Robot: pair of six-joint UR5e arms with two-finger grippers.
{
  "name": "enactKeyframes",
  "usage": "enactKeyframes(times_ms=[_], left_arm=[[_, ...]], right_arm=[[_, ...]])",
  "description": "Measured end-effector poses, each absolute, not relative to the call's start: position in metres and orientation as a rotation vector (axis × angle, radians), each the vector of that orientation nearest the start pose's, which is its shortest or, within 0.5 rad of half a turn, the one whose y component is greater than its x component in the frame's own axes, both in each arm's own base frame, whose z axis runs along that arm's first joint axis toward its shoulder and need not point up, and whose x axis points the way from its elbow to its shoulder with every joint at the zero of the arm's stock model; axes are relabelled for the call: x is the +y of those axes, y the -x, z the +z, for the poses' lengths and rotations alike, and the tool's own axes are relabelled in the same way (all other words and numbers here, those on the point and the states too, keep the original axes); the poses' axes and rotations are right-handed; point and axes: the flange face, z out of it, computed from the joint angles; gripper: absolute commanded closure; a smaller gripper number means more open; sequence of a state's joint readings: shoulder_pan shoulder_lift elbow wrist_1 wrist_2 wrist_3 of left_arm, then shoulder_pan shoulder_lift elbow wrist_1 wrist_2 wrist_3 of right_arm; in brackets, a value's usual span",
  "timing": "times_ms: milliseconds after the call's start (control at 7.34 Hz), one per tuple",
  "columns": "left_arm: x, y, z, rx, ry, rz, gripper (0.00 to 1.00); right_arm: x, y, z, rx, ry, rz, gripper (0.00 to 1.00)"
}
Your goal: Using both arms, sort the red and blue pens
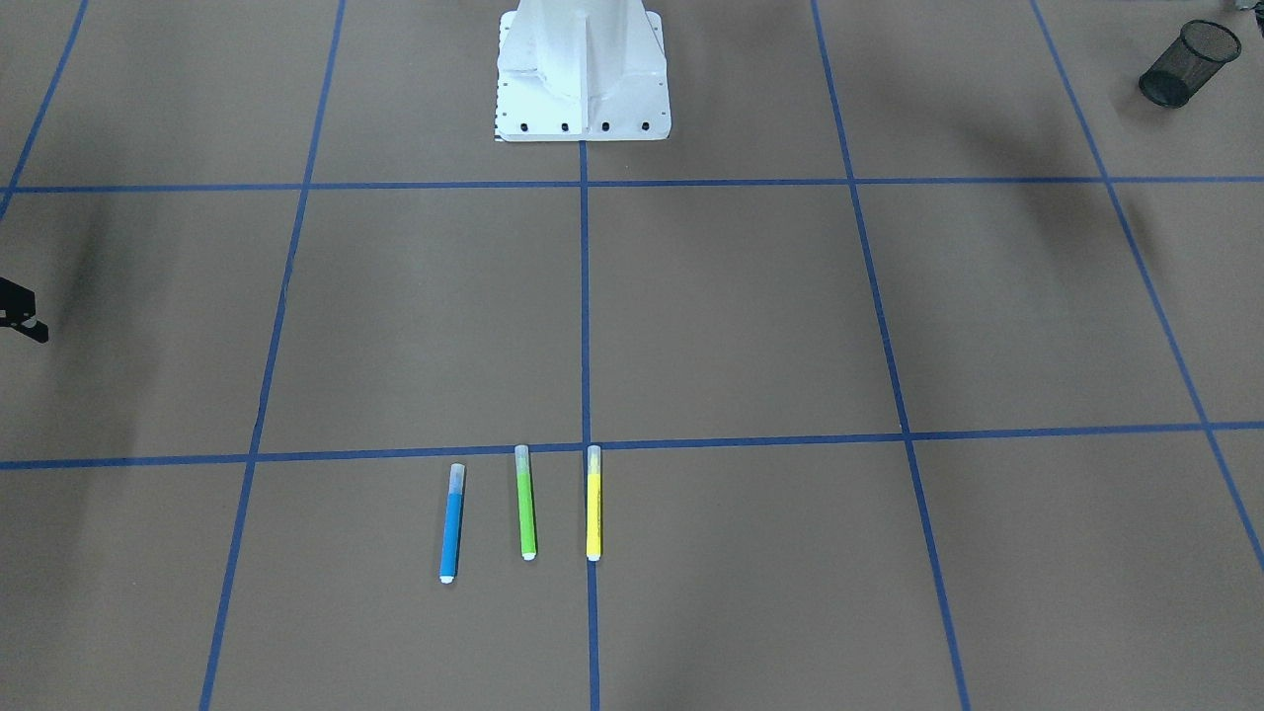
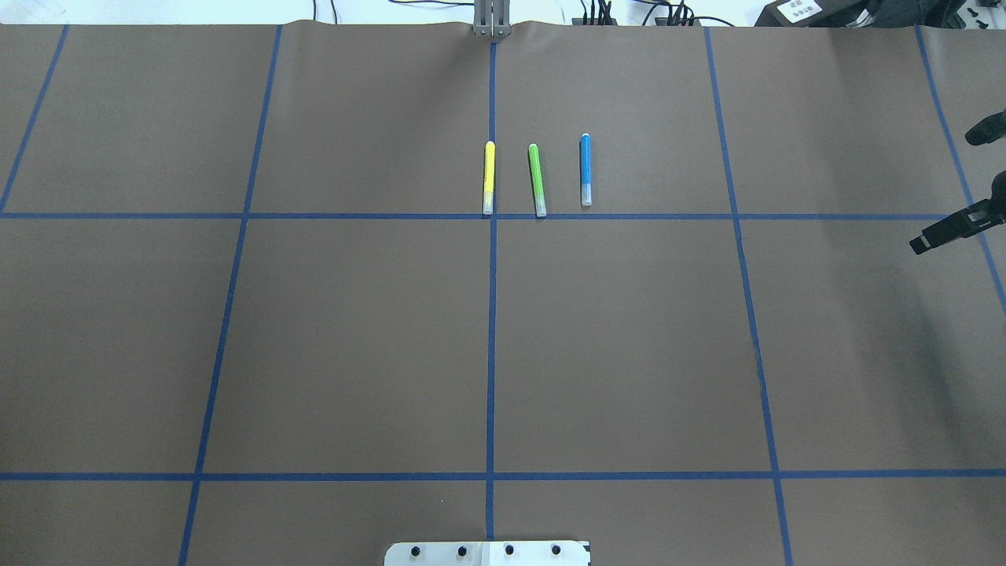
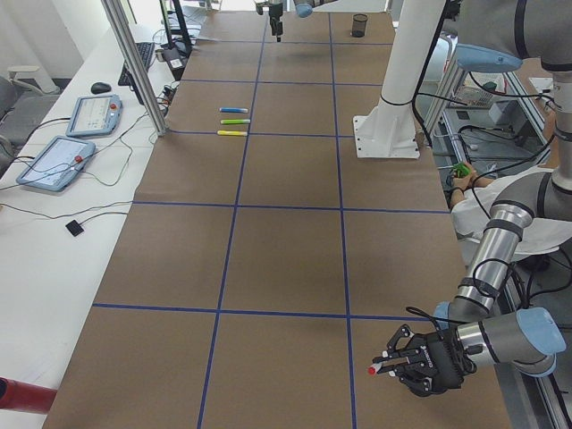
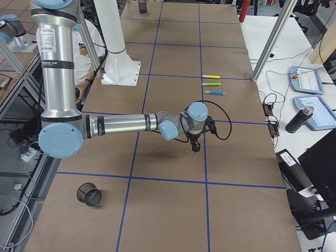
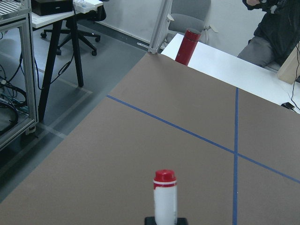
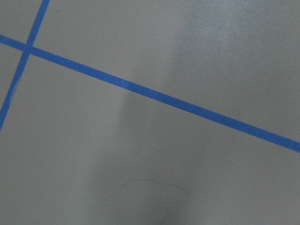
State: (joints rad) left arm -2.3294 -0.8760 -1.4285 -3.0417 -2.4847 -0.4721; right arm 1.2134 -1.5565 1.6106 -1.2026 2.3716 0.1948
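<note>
The red pen (image 5: 165,197), white-barrelled with a red cap, stands out from my left gripper (image 5: 165,220), which is shut on it. In the exterior left view the red pen (image 3: 378,367) and that gripper (image 3: 399,365) hover over the table's near corner. The blue pen (image 2: 585,170) lies flat beside a green pen (image 2: 537,179) and a yellow pen (image 2: 488,178), all parallel. My right gripper (image 4: 195,147) points down above bare table, well short of the pens. Only part of the right gripper (image 2: 947,232) shows at the overhead view's right edge, but it is open.
A black mesh cup (image 1: 1190,61) stands upright at the table's corner on my left side. Another mesh cup (image 4: 89,194) sits near the right arm's end. The white pedestal (image 1: 583,74) stands mid-table. A red bottle (image 5: 187,46) and a seated person are beyond the table's end.
</note>
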Motion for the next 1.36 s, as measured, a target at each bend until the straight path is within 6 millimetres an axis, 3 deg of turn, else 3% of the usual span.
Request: enactKeyframes(times_ms=[409, 817, 1089, 1362], left_arm=[[-0.009, 0.099, 0.788, 0.720, -0.793, -0.843, 1.00], [0.018, 0.072, 0.794, 0.682, -0.797, -0.887, 1.00], [0.028, 0.061, 0.798, 0.664, -0.783, -0.933, 1.00], [0.030, 0.063, 0.799, 0.620, -0.776, -0.954, 1.00]], right_arm=[[-0.508, 0.123, 0.590, -0.859, -0.173, -0.318, 0.00], [-0.509, 0.124, 0.590, -0.856, -0.173, -0.319, 0.00], [-0.510, 0.124, 0.589, -0.856, -0.175, -0.319, 0.00], [-0.511, 0.124, 0.590, -0.855, -0.174, -0.318, 0.00]])
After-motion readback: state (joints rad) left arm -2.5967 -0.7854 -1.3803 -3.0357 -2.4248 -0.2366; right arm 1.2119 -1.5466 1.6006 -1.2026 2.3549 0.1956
